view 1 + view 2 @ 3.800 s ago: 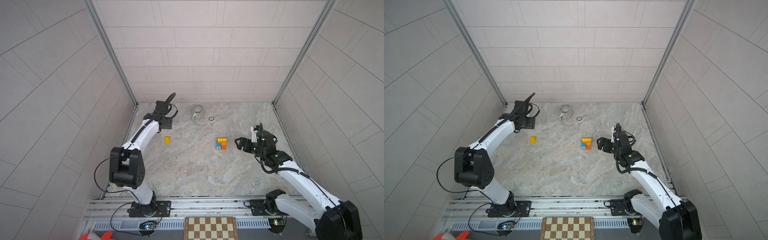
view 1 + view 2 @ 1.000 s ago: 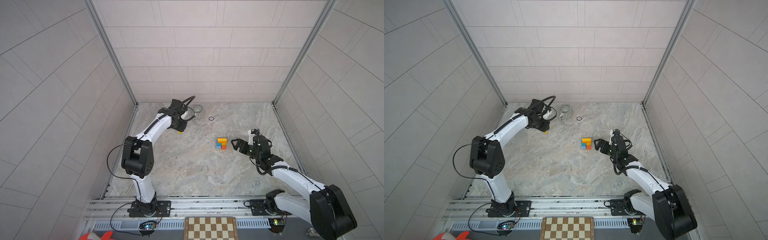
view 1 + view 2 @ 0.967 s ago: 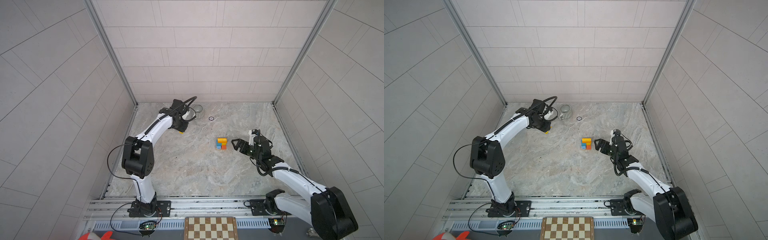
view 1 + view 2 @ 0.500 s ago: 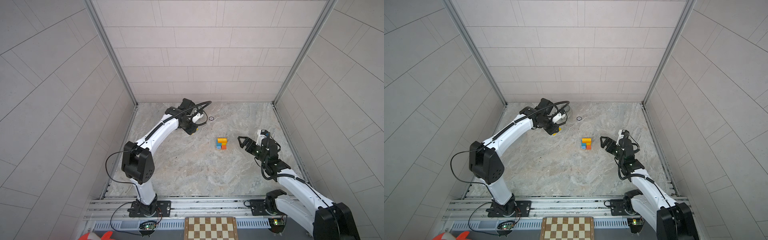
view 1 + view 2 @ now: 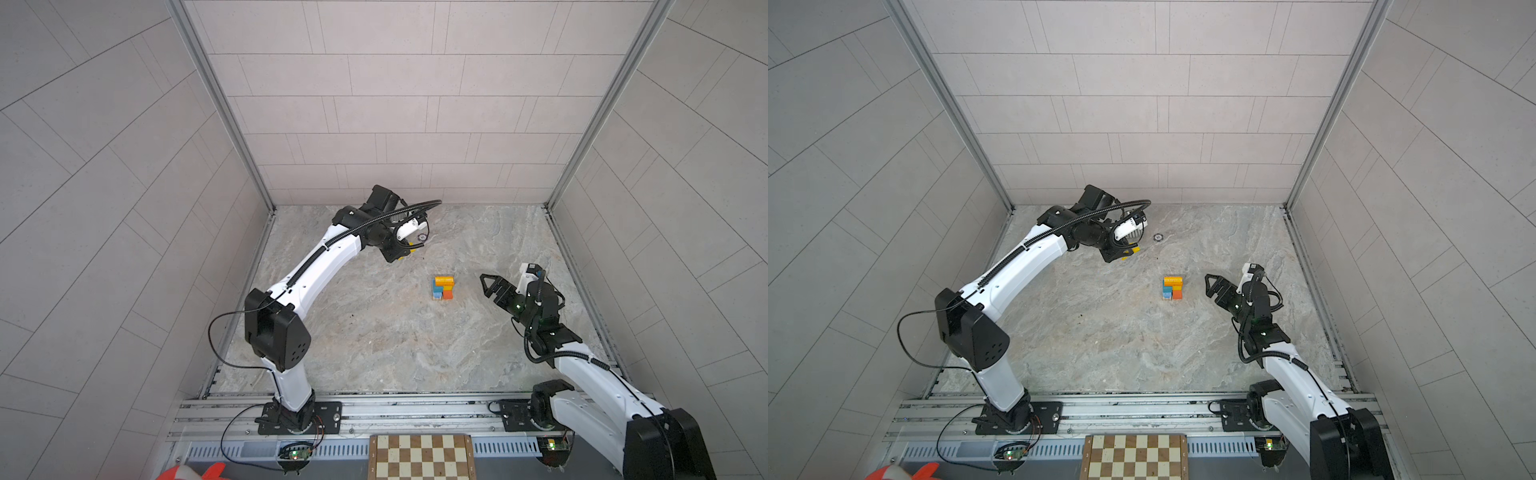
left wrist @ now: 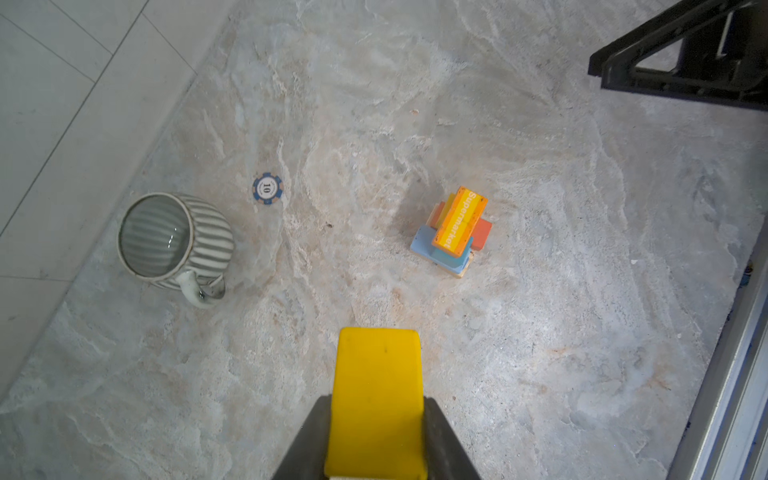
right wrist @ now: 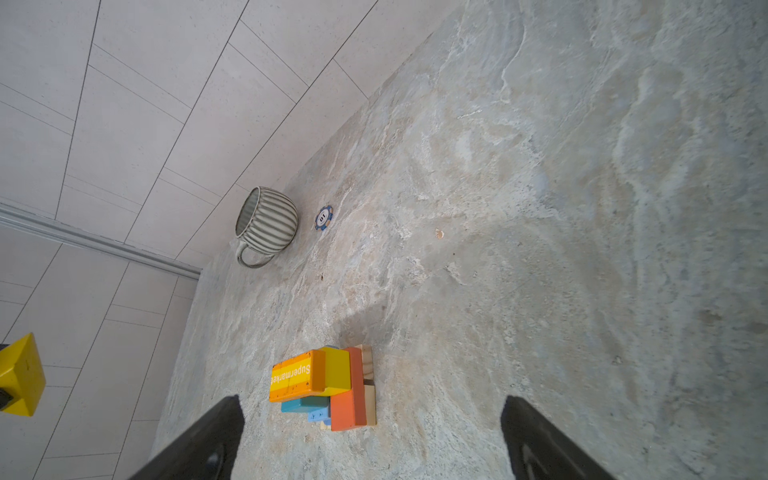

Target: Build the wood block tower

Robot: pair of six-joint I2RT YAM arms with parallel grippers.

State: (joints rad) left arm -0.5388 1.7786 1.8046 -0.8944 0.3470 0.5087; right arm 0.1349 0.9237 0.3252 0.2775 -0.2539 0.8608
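While the left gripper (image 5: 405, 253) hangs over the back part of the tabletop (image 5: 374, 340), approx. midway btwn left & right edges, its jaws are clamped on a yellow block (image 6: 376, 390). In the left wrist view a dark finger presses each side of the block, which sticks out past the tips and is up off the surface.

The tower (image 5: 443, 287) stands near the middle of the tabletop, a bit toward the right edge, well apart from the left gripper. Its top piece is an orange-&-yellow striped block printed "Supermarket", lying flat. Below it come a yellow piece, then blue & orange-red blocks, w/ plain wood at the bottom.

The right gripper (image 5: 492, 287) sits near the tower on its right-edge side, jaws wide apart w/ nothing btwn them. In the right wrist view the tower (image 7: 328, 386) shows btwn the two black fingers (image 7: 216, 432). Both top views show bare tabletop btwn tips & tower, so no contact.

A grey ribbed mug (image 6: 174, 237) stands upright near the back edge. A blue-&-white chip (image 6: 267, 188) marked 10 lies flat just beside it. In both top views the left arm hides most of the mug. A chessboard (image 5: 419, 457) lies past the front edge, beyond the rails.
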